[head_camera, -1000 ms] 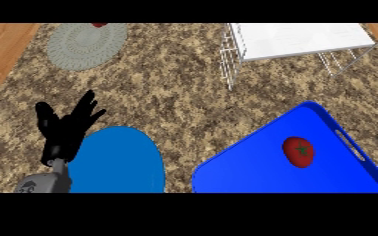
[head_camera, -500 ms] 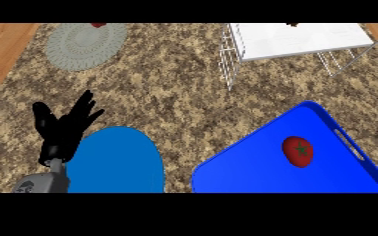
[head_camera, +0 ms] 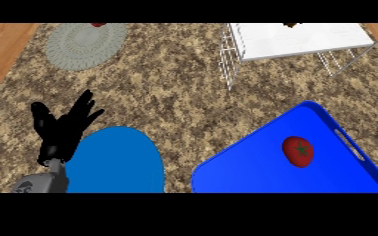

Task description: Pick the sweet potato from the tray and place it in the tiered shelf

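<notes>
A tomato [head_camera: 297, 151], a red rounded thing with a dark green mark on top, lies on the blue tray [head_camera: 244, 172], toward the tray's right rim and just inside its handle slot. The tray sits at the near right corner of the speckled brown bench [head_camera: 177, 95], tilted on the diagonal. The tiered shelf [head_camera: 295, 42], white-topped on thin wire legs, stands at the far right edge, well apart from the tray; a small dark thing on its far rim is too small to tell. A blue plate [head_camera: 118, 162] lies at the near left. Just beside it the left hand [head_camera: 63, 125] rests, fingers apart and pointing up, holding nothing. A grey round mat [head_camera: 85, 45] lies at the far left.
</notes>
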You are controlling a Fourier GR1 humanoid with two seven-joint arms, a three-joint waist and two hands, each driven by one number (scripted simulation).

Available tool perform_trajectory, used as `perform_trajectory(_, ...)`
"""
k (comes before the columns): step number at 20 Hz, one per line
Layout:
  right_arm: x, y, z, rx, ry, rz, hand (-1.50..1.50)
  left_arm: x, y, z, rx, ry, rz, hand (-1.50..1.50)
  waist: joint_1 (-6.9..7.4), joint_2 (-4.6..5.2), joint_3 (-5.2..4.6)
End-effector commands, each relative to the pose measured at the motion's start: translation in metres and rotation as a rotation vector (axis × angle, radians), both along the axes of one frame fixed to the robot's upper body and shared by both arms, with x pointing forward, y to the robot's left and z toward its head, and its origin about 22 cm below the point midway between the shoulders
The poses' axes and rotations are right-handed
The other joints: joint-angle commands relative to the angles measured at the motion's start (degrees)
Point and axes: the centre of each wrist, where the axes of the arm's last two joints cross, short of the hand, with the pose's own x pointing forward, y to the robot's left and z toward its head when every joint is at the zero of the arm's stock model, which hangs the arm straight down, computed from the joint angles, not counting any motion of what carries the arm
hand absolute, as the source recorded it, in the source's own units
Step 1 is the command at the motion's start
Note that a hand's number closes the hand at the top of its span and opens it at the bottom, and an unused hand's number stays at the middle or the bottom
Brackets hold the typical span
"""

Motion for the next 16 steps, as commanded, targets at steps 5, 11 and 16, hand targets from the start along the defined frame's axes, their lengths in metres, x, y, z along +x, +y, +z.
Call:
perform_trajectory(5, -0.035, -0.075, 0.011, 0.165, -0.026, -0.240, -1.50, -0.005, -0.007, -0.010, -0.001, 0.076, -0.005, 0.00, 0.18, 0.49, -0.32)
perform_trajectory(11, -0.080, -0.144, 0.011, 0.216, -0.016, -0.209, -1.50, 0.004, 0.004, -0.003, 0.000, 0.081, 0.001, 0.00, 0.06, 0.77, -0.24)
perform_trajectory(16, -0.093, -0.167, -0.005, 0.185, -0.042, -0.200, -1.50, -0.014, -0.021, -0.013, -0.009, 0.086, -0.025, 0.00, 1.02, 0.70, -0.20)
